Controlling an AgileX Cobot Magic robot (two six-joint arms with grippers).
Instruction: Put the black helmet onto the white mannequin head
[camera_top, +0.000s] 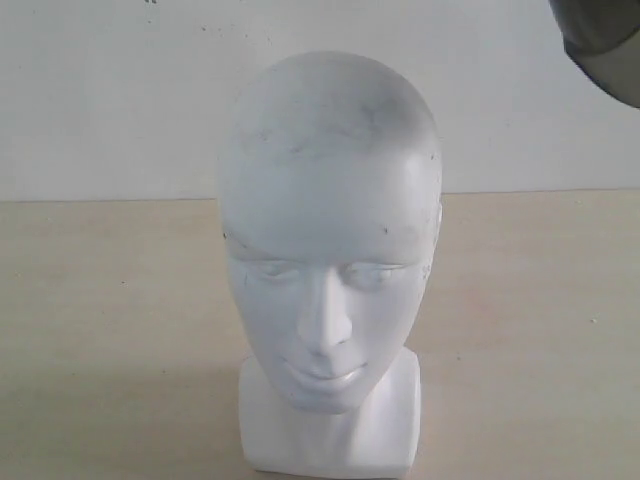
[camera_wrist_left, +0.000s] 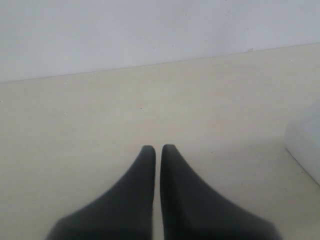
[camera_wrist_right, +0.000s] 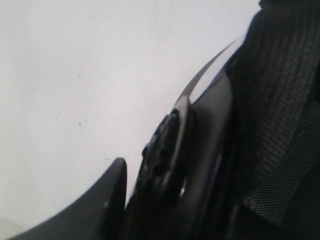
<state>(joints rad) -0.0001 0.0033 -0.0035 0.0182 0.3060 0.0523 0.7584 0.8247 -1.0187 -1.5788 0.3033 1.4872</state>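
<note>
The white mannequin head (camera_top: 330, 220) stands upright on its blocky neck base at the middle of the table, face toward the camera and crown bare. A smoky, dark part of the black helmet (camera_top: 608, 45) shows in the exterior view's top right corner, up in the air and well apart from the head. In the right wrist view the helmet's rim and padded lining (camera_wrist_right: 215, 135) fill the right side of the picture. My right gripper (camera_wrist_right: 150, 200) is shut on that rim, with one finger (camera_wrist_right: 107, 195) outside the shell and the other hidden. My left gripper (camera_wrist_left: 158, 149) is shut and empty, low over the table.
The beige table (camera_top: 100, 330) runs back to a white wall (camera_top: 110, 90). A corner of the mannequin's white neck base (camera_wrist_left: 306, 145) shows at the edge of the left wrist view, off to the side of the left fingers.
</note>
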